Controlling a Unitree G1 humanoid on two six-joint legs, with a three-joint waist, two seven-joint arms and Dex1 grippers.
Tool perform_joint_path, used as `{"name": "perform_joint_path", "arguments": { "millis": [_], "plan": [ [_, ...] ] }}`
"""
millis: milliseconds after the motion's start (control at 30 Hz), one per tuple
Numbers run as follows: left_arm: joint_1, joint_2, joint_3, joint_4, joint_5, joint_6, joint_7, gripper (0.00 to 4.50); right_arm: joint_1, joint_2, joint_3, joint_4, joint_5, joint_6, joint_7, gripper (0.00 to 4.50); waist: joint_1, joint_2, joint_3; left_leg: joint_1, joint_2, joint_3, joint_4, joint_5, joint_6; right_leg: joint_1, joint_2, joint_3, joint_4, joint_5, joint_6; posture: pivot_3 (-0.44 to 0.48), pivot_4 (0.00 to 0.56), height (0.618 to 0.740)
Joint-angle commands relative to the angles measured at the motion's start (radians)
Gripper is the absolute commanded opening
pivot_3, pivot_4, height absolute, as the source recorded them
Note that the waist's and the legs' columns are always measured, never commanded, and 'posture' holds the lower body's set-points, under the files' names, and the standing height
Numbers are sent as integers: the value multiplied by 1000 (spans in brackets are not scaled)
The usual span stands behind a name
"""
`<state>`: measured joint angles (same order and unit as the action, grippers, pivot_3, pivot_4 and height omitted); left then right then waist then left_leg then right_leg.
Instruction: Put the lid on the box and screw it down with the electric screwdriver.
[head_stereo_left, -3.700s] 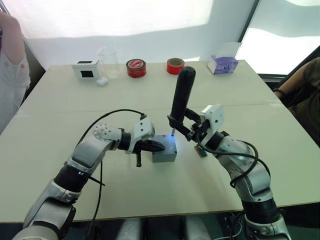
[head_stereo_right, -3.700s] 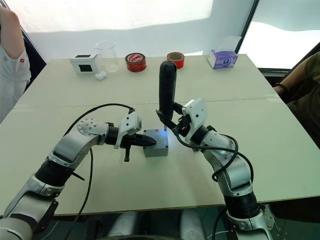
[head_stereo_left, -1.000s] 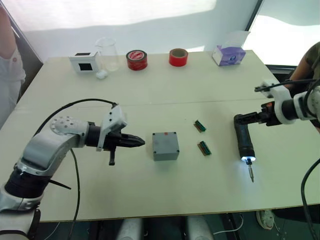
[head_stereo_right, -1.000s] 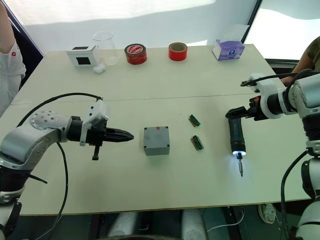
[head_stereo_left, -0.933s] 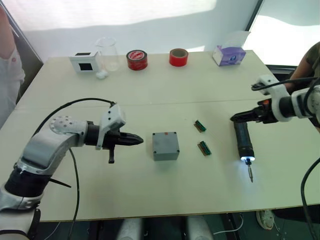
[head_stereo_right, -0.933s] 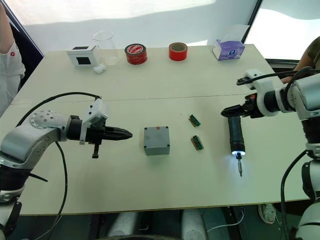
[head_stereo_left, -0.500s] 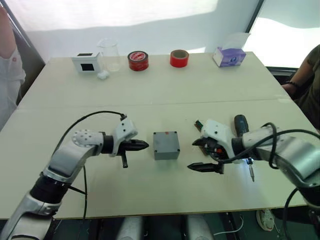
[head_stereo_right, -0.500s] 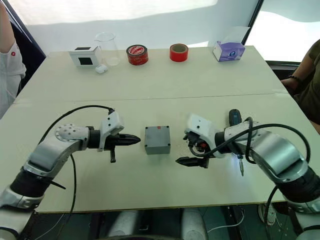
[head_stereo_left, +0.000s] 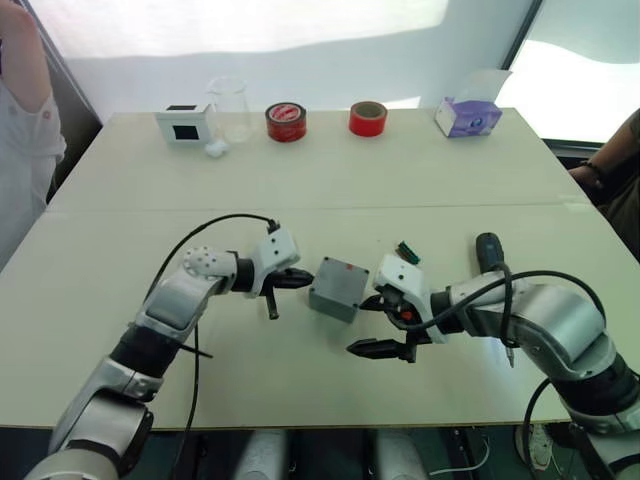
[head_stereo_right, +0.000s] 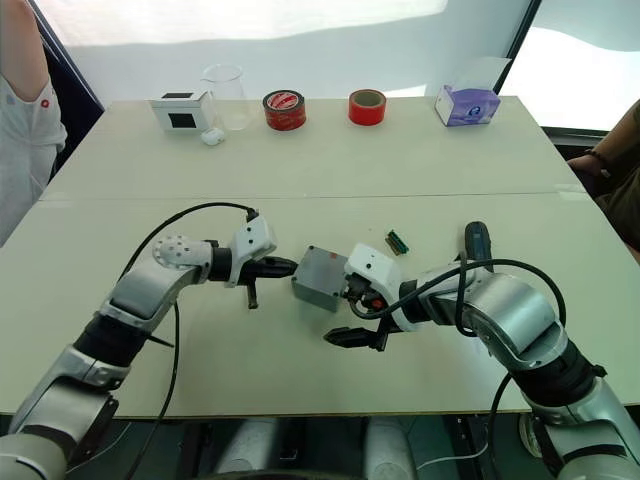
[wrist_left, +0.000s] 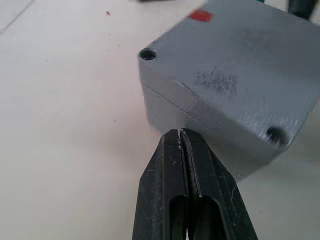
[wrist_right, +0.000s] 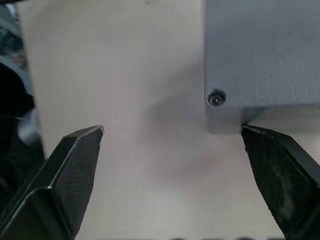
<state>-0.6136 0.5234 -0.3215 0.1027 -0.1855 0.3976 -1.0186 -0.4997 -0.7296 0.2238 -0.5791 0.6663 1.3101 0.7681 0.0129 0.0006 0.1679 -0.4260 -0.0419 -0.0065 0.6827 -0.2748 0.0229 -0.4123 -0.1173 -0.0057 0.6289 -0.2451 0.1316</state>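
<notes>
The box (head_stereo_left: 339, 287) sits tilted mid-table with the lid (wrist_left: 235, 65) on it, between the two grippers. The left gripper (head_stereo_left: 303, 280), fingers pressed together and holding nothing, points at the box's left side. The right gripper (head_stereo_left: 372, 325) is spread wide, one finger at the box's right edge (the other lower, off the box). The screwdriver (head_stereo_left: 490, 254) lies to the right.
</notes>
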Motion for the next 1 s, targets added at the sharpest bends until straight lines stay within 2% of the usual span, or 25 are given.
{"name": "perform_joint_path", "arguments": {
  "millis": [33,133,267,433,533,633,800,1000],
  "plan": [
    [-31,-1,36,29,8,-50,-7,0,-7,15,-91,-50,63,50,-28,4487,-1,0,0,0,0,0,0,0,0,0,0,0,0,0,0,0,150,740],
    [-20,31,55,40,8,-59,-19,0,-3,-40,-104,-60,58,38,-24,4487,-2,0,0,0,0,0,0,0,0,-1,0,0,0,0,0,0,150,740],
    [44,103,68,-42,-11,-10,-51,0,1,-169,-38,3,-62,-125,17,4487,-5,0,0,0,0,0,0,0,0,-1,0,0,0,0,0,0,150,740],
    [150,147,67,-217,-58,100,-81,0,-45,-190,82,173,-229,-340,69,4487,-5,0,0,0,1,1,0,0,0,-1,0,0,0,0,0,0,150,740],
    [177,127,61,-269,-62,144,-52,0,-66,-159,129,248,-284,-420,101,4487,0,0,0,0,0,1,0,0,0,-1,0,0,0,0,0,0,150,740],
    [174,71,35,-283,-44,163,-4,0,-85,-105,167,284,-305,-471,142,4487,-1,0,0,0,0,1,0,0,0,0,0,0,0,0,0,0,150,740],
    [135,22,37,-237,-29,148,29,0,-66,-86,167,245,-292,-458,188,4487,-1,0,0,0,0,1,0,0,0,0,0,0,1,0,0,0,150,740],
    [97,15,37,-181,-17,115,25,0,-30,-72,137,170,-262,-394,172,4487,-1,0,0,0,0,0,0,0,0,0,0,0,0,0,0,0,150,740]
  ]
}}
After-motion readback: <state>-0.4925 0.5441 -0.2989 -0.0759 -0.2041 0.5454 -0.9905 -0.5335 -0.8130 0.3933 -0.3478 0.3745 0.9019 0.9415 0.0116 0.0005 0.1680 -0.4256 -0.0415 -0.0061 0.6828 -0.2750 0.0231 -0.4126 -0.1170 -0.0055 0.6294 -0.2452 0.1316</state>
